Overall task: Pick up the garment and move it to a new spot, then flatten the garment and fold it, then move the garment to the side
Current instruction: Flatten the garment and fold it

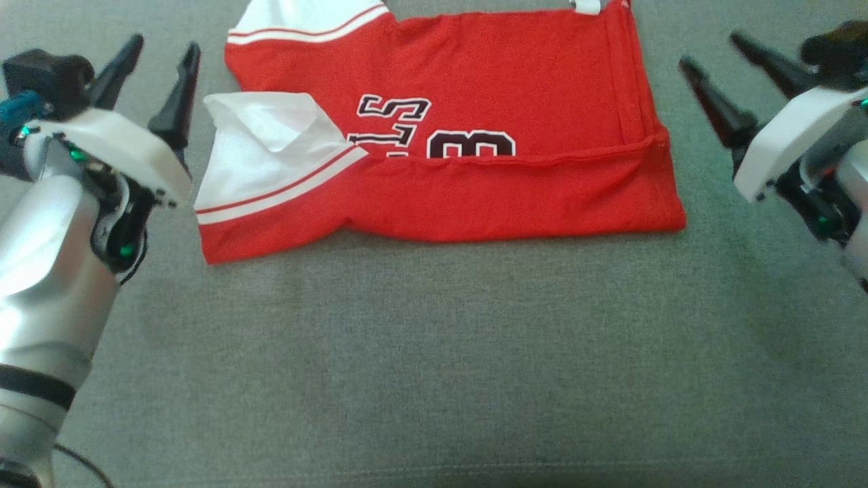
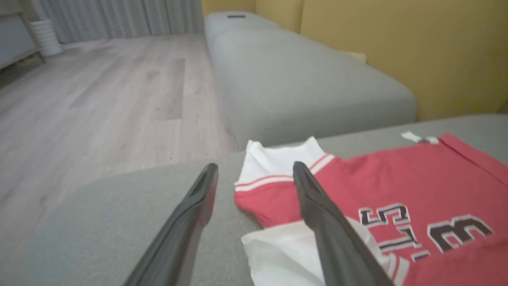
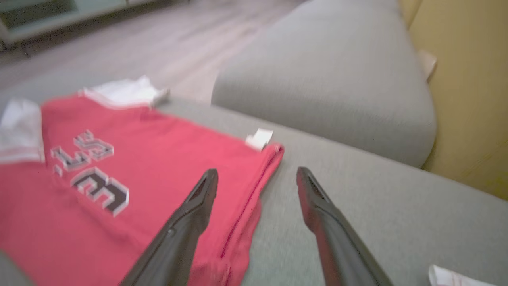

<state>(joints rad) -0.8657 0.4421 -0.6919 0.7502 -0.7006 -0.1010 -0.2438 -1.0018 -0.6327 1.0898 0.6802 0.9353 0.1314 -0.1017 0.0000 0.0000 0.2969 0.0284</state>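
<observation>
Red garment (image 1: 475,183) folded; broad grey cushion (image 1: 434,366) nearside.

Set in a home living room. Furnished with a grey fabric sofa (image 1: 434,379), its near seat broad and flat, and a second long grey section (image 2: 301,79) stretching far beyond. Floored at the left in pale wood-look planks (image 2: 99,99), hung at the far left with grey curtains (image 2: 119,16), backed at the right by mustard-yellow sofa cushions. Finished with a white ribbed container (image 2: 45,37) standing by the curtains.
</observation>
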